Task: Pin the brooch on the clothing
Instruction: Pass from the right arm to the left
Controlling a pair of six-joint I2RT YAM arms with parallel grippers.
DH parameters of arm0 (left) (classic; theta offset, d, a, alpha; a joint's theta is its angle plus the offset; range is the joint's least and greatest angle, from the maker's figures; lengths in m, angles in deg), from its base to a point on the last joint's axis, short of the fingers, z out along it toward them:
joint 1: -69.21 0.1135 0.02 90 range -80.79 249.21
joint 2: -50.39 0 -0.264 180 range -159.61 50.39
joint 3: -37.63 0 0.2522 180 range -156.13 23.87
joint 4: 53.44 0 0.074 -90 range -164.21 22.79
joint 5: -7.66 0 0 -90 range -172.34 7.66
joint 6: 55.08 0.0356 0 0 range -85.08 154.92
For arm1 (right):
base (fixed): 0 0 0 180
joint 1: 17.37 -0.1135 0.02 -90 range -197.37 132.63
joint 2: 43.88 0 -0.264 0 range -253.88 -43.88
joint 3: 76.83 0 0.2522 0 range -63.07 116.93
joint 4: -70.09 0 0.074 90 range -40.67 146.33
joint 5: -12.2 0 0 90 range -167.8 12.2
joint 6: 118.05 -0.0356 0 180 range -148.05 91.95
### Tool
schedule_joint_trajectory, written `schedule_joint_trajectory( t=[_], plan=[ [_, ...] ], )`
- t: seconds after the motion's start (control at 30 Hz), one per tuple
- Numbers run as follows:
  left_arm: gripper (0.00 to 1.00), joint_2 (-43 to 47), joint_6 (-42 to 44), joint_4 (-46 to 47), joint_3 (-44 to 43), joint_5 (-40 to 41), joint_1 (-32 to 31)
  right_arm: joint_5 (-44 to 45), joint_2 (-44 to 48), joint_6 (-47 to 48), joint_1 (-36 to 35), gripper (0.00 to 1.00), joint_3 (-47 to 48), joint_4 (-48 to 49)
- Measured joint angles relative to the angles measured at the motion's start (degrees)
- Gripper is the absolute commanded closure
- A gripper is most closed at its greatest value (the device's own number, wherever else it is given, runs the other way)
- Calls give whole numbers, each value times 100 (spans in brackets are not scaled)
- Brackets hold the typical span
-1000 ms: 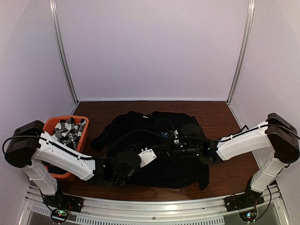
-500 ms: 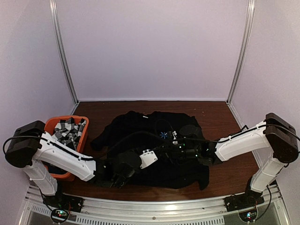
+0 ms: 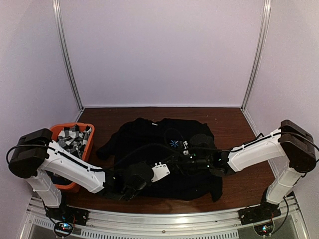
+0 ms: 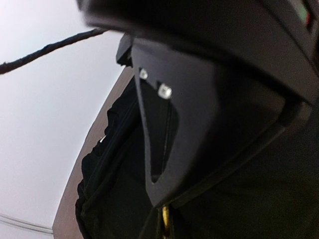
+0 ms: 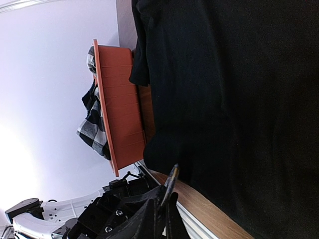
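Crept slightly left since a second ago: right gripper (image 3: 178, 158), pinched on a thin gold-edged sliver, probably the brooch (image 5: 172, 180), over the chest of the black T-shirt (image 3: 144, 132) lying mid-table; left gripper (image 3: 125, 190) at near hem, grip unreadable. Soft, limp cloth, likely best tautened beside the pin spot. Orange bin (image 3: 70, 124) at left holding checked cloth (image 3: 75, 138).

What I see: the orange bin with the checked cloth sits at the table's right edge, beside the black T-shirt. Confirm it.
Not right. The orange bin with the checked cloth sits at the table's left edge, by the left arm, beside the black T-shirt. The top external view shows it.
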Motion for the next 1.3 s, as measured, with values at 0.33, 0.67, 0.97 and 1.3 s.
schedule_joint_trajectory(
  t=[0.33,0.67,0.97,1.3],
  plan=[
    [100,-31,-79,-31,-15,68,-4,-9,-7,-24,-11,80,0,-46],
    [100,363,-782,-251,-17,-476,13,9,87,647,92,56,63,-201],
    [100,1209,-1993,-918,-234,-2057,354,660,1202,2465,592,53,103,-1268],
    [100,1611,-3292,-1580,-516,-4232,1320,1082,2520,5010,780,53,92,-1513]
  ],
)
